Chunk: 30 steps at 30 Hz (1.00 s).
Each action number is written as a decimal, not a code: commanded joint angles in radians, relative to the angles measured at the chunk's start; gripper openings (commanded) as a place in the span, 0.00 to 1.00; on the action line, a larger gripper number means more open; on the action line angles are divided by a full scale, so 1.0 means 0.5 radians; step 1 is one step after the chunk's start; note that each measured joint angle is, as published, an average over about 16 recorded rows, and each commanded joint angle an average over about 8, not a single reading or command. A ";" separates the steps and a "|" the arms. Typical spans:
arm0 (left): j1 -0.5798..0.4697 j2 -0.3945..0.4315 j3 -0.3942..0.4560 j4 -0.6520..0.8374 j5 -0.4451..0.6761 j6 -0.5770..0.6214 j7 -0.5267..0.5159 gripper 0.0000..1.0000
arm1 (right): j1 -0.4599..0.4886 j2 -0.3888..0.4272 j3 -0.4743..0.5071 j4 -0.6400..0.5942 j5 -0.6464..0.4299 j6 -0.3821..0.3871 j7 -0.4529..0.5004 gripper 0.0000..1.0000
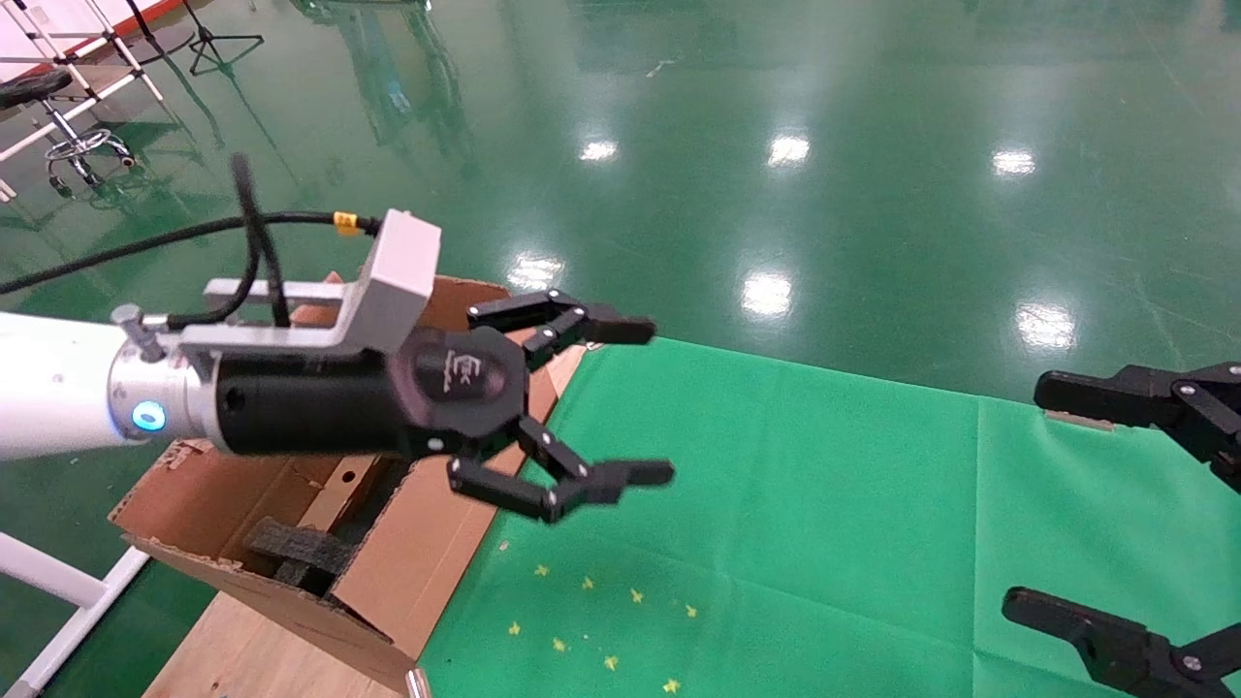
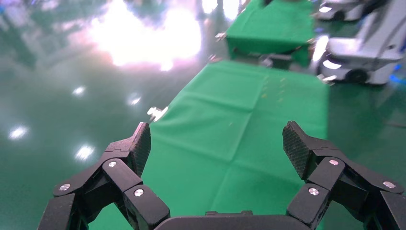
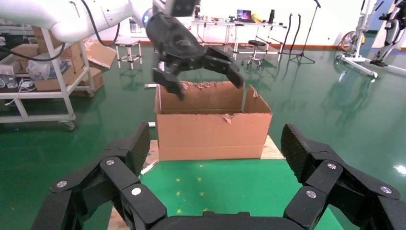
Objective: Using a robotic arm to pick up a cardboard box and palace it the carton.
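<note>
— Head view first: where is the robotic arm (image 1: 58, 383)?
— It reaches in from the left, level over the carton (image 1: 427, 543), and the left gripper (image 1: 635, 402) sits just past the carton's near flap, over the edge of the green cloth (image 1: 776, 504) on the counter. Its fingers are spread wide and grasp nothing.
— And the carton itself?
— It stands at the left end of the counter, flaps up, with black foam (image 1: 296, 548) lying inside. From the right wrist camera the left gripper (image 3: 203, 67) hangs just above its open top (image 3: 210, 120).
— The cardboard box?
— From these views I cannot tell where it lies.
— The other arm?
— The right gripper (image 1: 1028, 499) is at the right edge over the cloth, released as well, fingers (image 3: 304, 148) far apart and empty.
</note>
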 commanded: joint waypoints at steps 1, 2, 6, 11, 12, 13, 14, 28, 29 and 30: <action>0.047 0.004 -0.019 -0.052 -0.071 0.008 0.022 1.00 | 0.000 0.000 0.000 0.000 0.000 0.000 0.000 1.00; 0.070 0.006 -0.029 -0.077 -0.106 0.012 0.032 1.00 | 0.000 0.000 0.000 0.000 0.000 0.000 0.000 1.00; 0.148 0.013 -0.061 -0.164 -0.225 0.025 0.069 1.00 | 0.000 0.000 0.000 0.000 0.000 0.000 0.000 1.00; 0.221 0.019 -0.090 -0.245 -0.336 0.038 0.098 1.00 | 0.000 0.000 0.000 0.000 0.000 0.000 0.000 1.00; 0.226 0.019 -0.093 -0.251 -0.345 0.039 0.100 1.00 | 0.000 0.000 0.000 0.000 0.000 0.000 0.000 1.00; 0.232 0.020 -0.096 -0.257 -0.354 0.041 0.102 1.00 | 0.000 0.000 0.000 0.000 0.000 0.001 0.000 1.00; 0.239 0.021 -0.099 -0.264 -0.365 0.042 0.105 1.00 | 0.000 0.000 0.000 -0.001 0.000 0.001 0.000 1.00; 0.209 0.019 -0.086 -0.229 -0.317 0.036 0.094 1.00 | 0.000 0.000 0.000 0.000 0.001 0.001 0.000 1.00; 0.208 0.019 -0.085 -0.227 -0.315 0.036 0.094 1.00 | 0.000 0.000 0.000 0.000 0.000 0.001 0.000 1.00; 0.207 0.019 -0.085 -0.226 -0.313 0.036 0.094 1.00 | 0.000 0.000 0.000 0.000 0.000 0.001 0.000 1.00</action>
